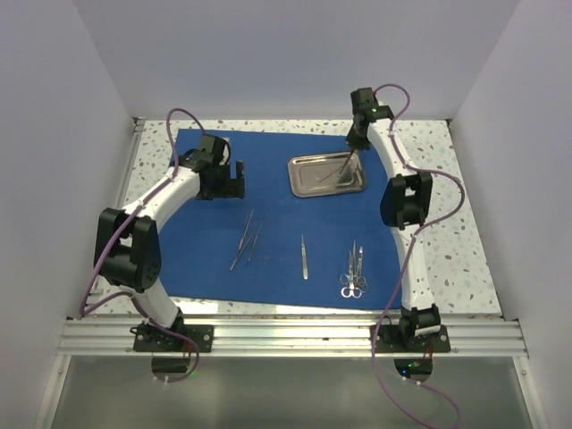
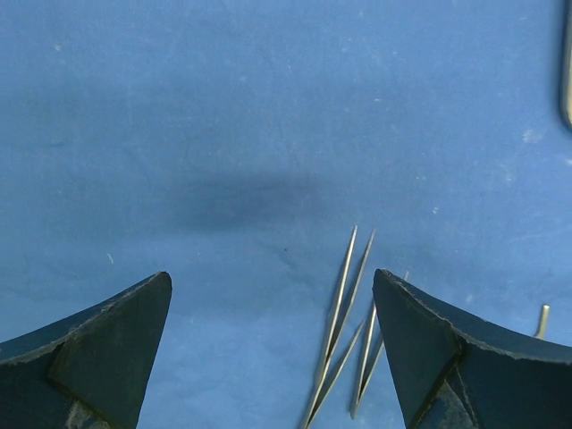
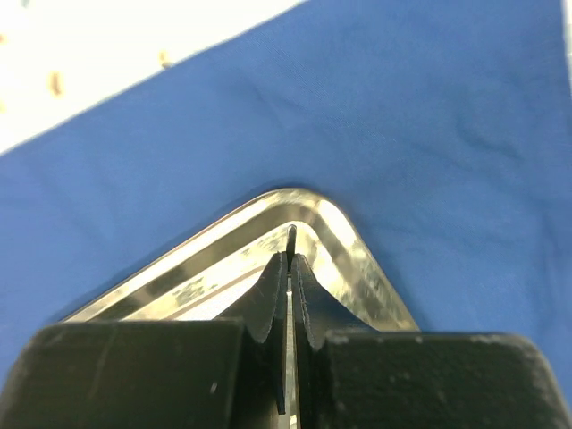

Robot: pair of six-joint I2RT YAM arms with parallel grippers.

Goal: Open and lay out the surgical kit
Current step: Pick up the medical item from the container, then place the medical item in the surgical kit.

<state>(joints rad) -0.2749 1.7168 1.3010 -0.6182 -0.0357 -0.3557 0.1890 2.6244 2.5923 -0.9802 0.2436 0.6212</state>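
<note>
The royal-blue drape (image 1: 277,179) lies spread flat on the table. The steel tray (image 1: 304,183) sits on its far middle. My right gripper (image 1: 356,143) hangs over the tray's right end, shut on a slim silver instrument (image 1: 342,166) that slants down into the tray. In the right wrist view the instrument's tip (image 3: 291,236) sticks out between the closed fingers (image 3: 273,286), above the tray's corner (image 3: 357,250). My left gripper (image 1: 223,185) is open and empty above bare drape (image 2: 223,134). Two tweezers (image 1: 247,239) lie just in front of it, and they also show in the left wrist view (image 2: 344,322).
A scalpel and ring-handled forceps (image 1: 353,273) lie on the near part of the drape. Speckled tabletop (image 1: 456,223) shows around the drape. White walls close in the left, right and back. An aluminium rail (image 1: 286,335) runs along the near edge.
</note>
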